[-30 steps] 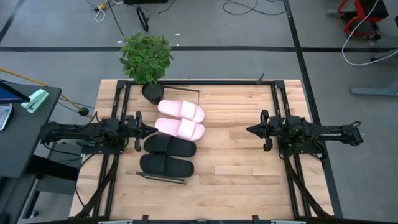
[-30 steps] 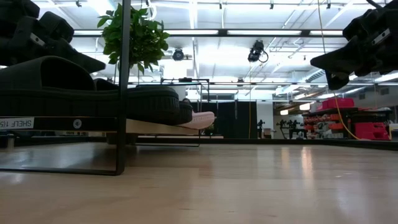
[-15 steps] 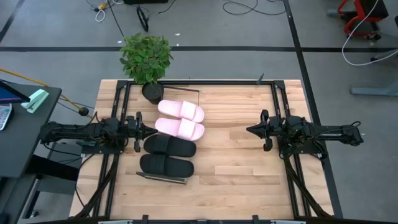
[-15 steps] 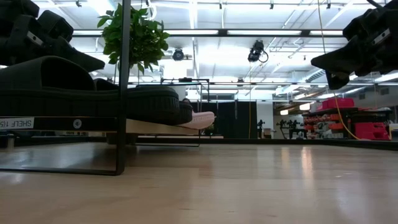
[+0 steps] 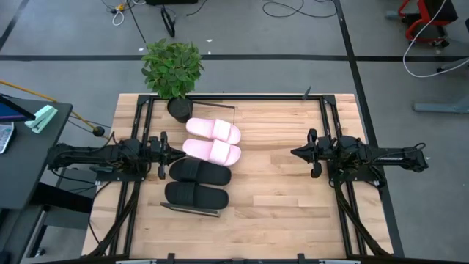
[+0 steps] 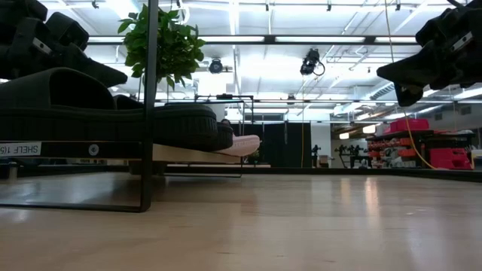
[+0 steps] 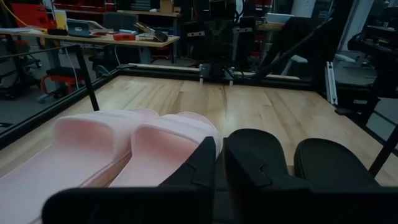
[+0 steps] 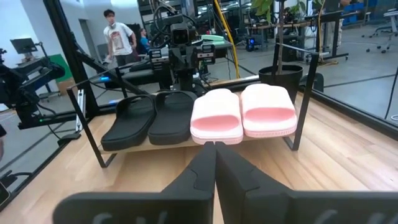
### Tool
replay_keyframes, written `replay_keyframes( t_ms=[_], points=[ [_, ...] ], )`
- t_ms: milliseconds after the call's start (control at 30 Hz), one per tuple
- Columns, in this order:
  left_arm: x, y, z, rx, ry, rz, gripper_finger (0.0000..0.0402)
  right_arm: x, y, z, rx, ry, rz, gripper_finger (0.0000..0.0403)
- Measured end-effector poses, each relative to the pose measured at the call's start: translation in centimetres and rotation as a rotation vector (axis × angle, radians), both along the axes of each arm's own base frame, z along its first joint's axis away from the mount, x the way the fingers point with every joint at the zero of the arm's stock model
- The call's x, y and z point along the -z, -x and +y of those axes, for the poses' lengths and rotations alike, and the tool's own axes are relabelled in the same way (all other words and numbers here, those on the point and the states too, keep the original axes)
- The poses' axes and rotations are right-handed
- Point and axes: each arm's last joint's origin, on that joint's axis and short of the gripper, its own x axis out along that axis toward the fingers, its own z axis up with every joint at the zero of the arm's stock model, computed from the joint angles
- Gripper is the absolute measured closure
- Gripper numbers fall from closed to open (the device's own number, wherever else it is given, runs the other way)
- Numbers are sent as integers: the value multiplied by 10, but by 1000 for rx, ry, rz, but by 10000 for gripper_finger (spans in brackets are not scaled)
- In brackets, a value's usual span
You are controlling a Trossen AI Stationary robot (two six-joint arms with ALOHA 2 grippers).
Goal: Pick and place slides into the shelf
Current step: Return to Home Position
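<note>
All the slides lie side by side on the shelf (image 5: 192, 210), soles down on its board (image 8: 163, 144). The two pale pink slides (image 5: 213, 130) (image 5: 212, 151) sit toward the far end, the two black slides (image 5: 200, 171) (image 5: 196, 195) toward the near end. My left gripper (image 5: 178, 152) hovers shut at the table's left, just behind the pink slides' heels and above them (image 7: 216, 158). My right gripper (image 5: 293, 153) hangs shut over the table's right half, pointing at the pink slides' toes (image 8: 214, 152) from a distance. The low view shows the black slide (image 6: 90, 113) resting on the shelf board (image 6: 192, 154).
A potted plant (image 5: 173, 70) stands at the far end of the shelf, its dark pot (image 5: 179, 109) beside the far pink slide. Bare wood tabletop (image 5: 271, 183) lies between the shelf and the right arm. A person (image 8: 118, 38) stands in the room beyond the table.
</note>
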Motion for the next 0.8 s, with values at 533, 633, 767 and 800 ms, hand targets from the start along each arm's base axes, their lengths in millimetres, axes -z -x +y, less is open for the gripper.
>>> replay_keyframes(
  t_ms=[533, 633, 767, 800],
  points=[
    [0, 0, 0, 0, 0, -1, 365, -1, 0, 0, -1, 1, -4, 389],
    [0, 0, 0, 0, 0, -1, 361, -1, 0, 0, -1, 1, -4, 389],
    [0, 0, 0, 0, 0, 0, 364, -1, 0, 0, -1, 1, -5, 389],
    [0, 0, 0, 0, 0, -1, 366, -1, 0, 0, -1, 1, -5, 389]
  ],
)
